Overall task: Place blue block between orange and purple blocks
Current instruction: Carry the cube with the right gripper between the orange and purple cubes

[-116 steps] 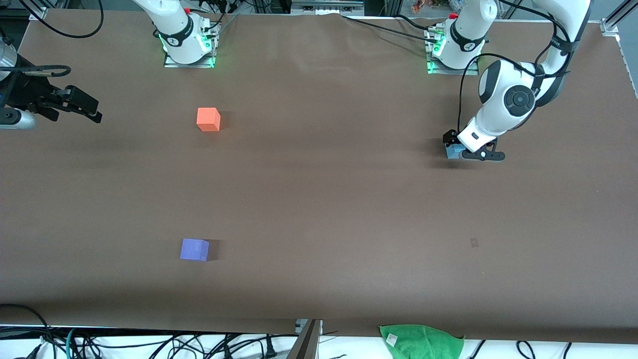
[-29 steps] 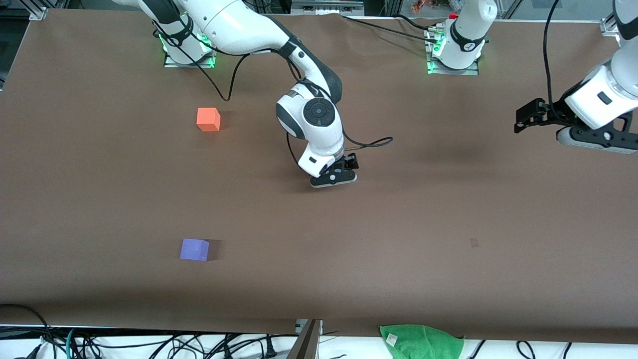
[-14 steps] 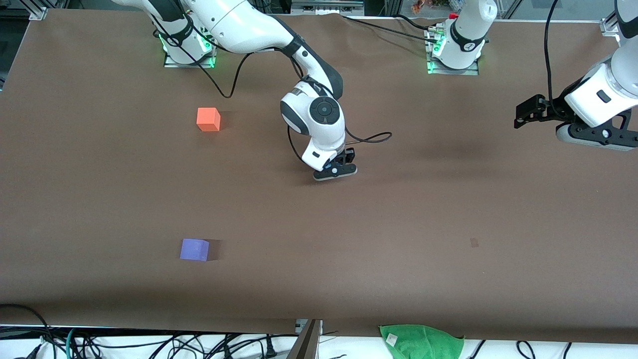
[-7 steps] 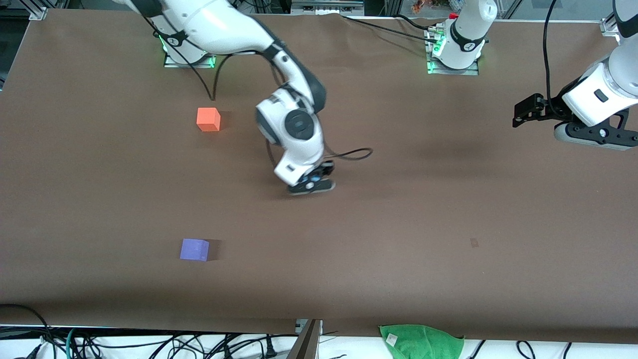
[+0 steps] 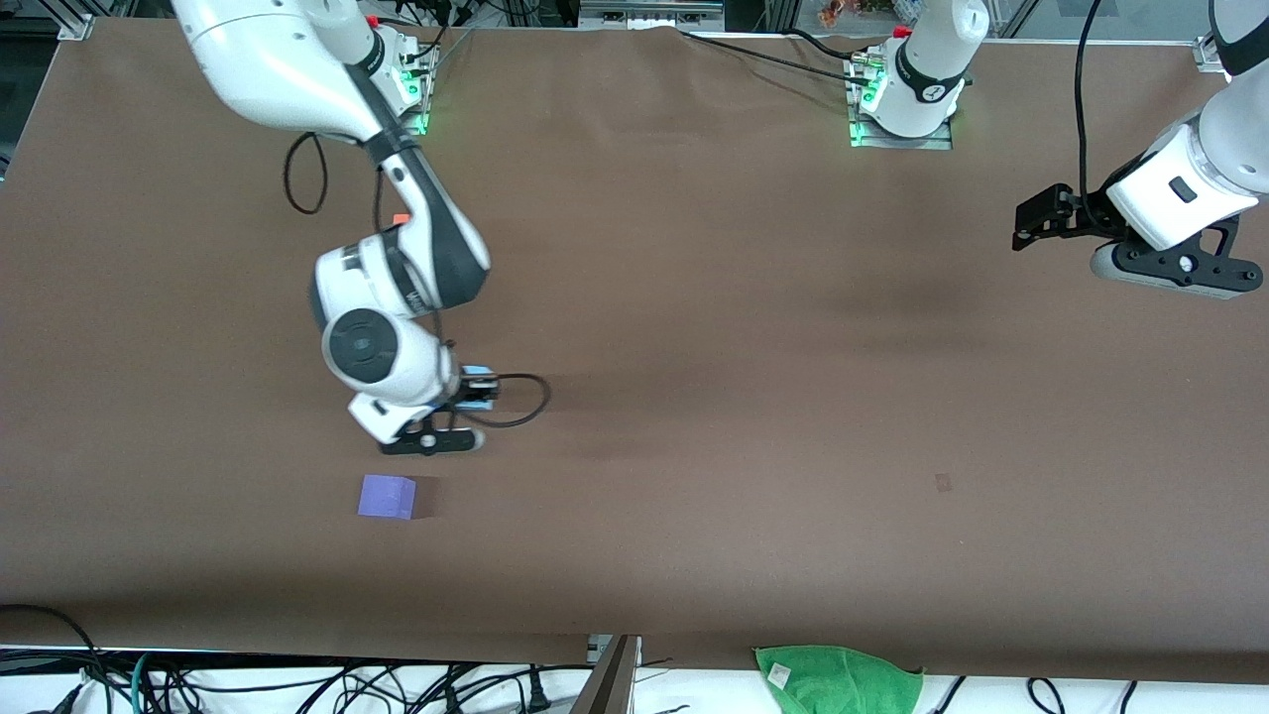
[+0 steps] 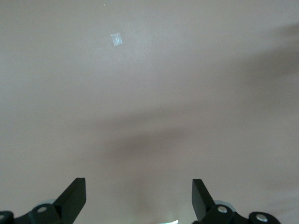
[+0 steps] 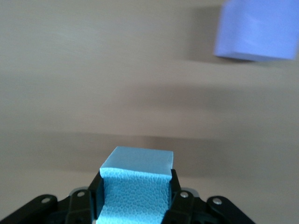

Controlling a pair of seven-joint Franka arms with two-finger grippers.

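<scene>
Brown table surface lies bare and wide around the purple block, which sits nearest the front camera. Just above it, the right gripper hangs over open table, fingers clamped on the blue block. The orange block, farther off, shows only a corner past the right arm. The left gripper waits, fingers spread wide and empty, over the left arm's end of the table.

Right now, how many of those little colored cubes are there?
3. The blue block is held in the right gripper above the table. The purple block lies nearest the front camera. The orange block is mostly hidden by the right arm.
</scene>
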